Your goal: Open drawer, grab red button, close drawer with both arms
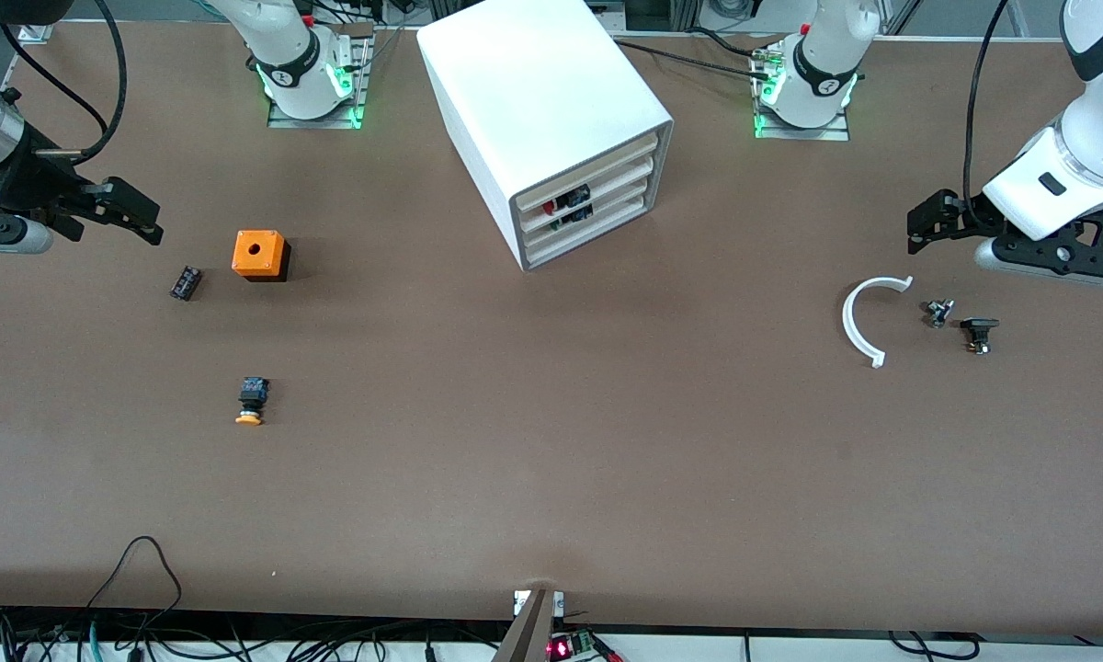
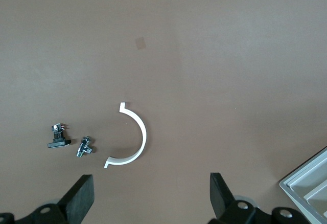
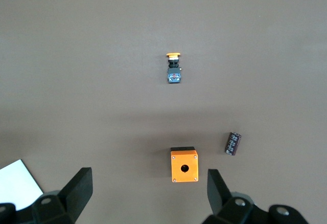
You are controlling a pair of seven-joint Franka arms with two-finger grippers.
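The white cabinet (image 1: 533,101) stands at the middle of the table near the arms' bases. Its three drawers (image 1: 597,198) are all pushed in. Small black and red parts (image 1: 570,199) show through gaps in the drawer fronts; I cannot tell whether one is the red-capped button. My left gripper (image 1: 921,228) hangs open and empty over the table at the left arm's end; it also shows in the left wrist view (image 2: 150,191). My right gripper (image 1: 147,217) hangs open and empty at the right arm's end; it also shows in the right wrist view (image 3: 148,185).
An orange box with a hole (image 1: 259,254), a small black part (image 1: 185,282) and an orange-capped button (image 1: 253,401) lie near the right gripper. A white curved strip (image 1: 859,317), a small metal part (image 1: 938,312) and a black part (image 1: 979,332) lie near the left gripper.
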